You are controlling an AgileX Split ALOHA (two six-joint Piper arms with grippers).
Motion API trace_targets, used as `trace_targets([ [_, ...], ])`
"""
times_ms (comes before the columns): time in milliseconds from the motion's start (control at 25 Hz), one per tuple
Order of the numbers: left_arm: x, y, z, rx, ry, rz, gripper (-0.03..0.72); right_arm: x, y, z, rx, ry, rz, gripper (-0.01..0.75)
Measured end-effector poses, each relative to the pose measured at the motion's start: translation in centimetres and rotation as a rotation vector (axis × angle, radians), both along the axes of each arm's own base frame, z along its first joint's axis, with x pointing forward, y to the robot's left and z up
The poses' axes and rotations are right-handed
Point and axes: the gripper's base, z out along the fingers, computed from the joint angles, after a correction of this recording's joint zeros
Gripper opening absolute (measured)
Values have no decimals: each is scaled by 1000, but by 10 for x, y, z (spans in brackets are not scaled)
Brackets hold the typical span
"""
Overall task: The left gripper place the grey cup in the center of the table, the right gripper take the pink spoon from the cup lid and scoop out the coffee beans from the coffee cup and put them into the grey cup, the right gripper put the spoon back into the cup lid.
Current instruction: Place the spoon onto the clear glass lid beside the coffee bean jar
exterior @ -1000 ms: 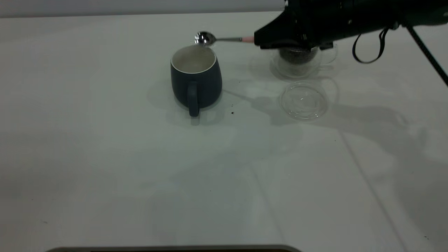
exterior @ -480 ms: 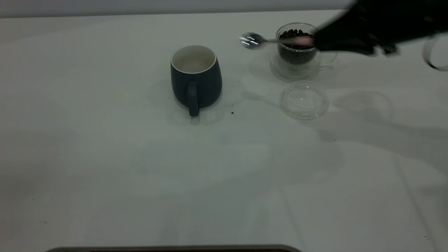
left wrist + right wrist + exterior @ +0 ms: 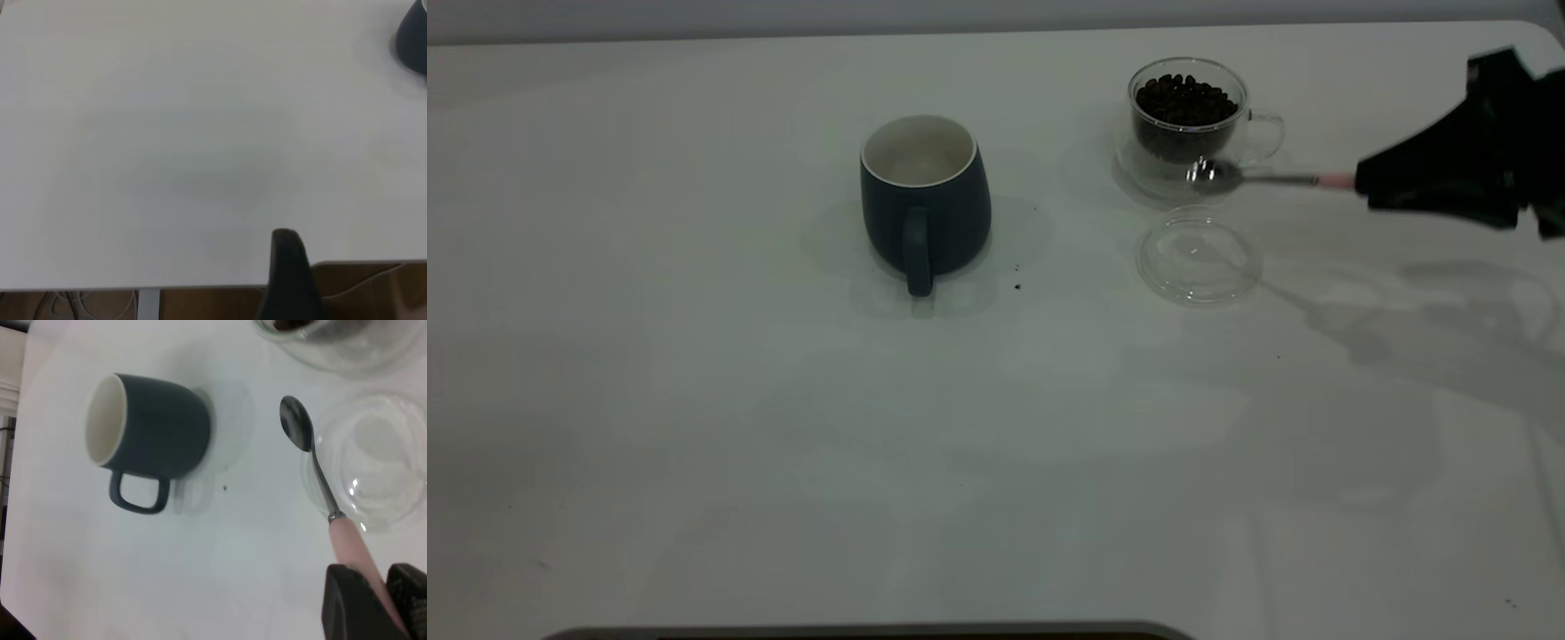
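Right gripper [image 3: 1365,182] near right edge of table [image 3: 694,427], clenched on pale handle of pink spoon [image 3: 1258,178]; spoon level, bowl above near rim of cup lid [image 3: 1198,258], clear of it. Coffee cup [image 3: 1187,120] with coffee beans [image 3: 1184,100] toward far right corner. Grey cup [image 3: 925,200] upright mid-table. Left gripper [image 3: 287,267] at table edge, fingers open.
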Motion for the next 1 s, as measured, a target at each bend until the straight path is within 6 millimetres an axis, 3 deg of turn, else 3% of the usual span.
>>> trace_targets([
  [360, 0, 0, 0, 0, 0, 0, 565, 2, 0, -41, 65, 109, -56, 110],
  [1000, 0, 0, 0, 1, 0, -1, 565, 32, -4, -55, 131, 254, -20, 110],
])
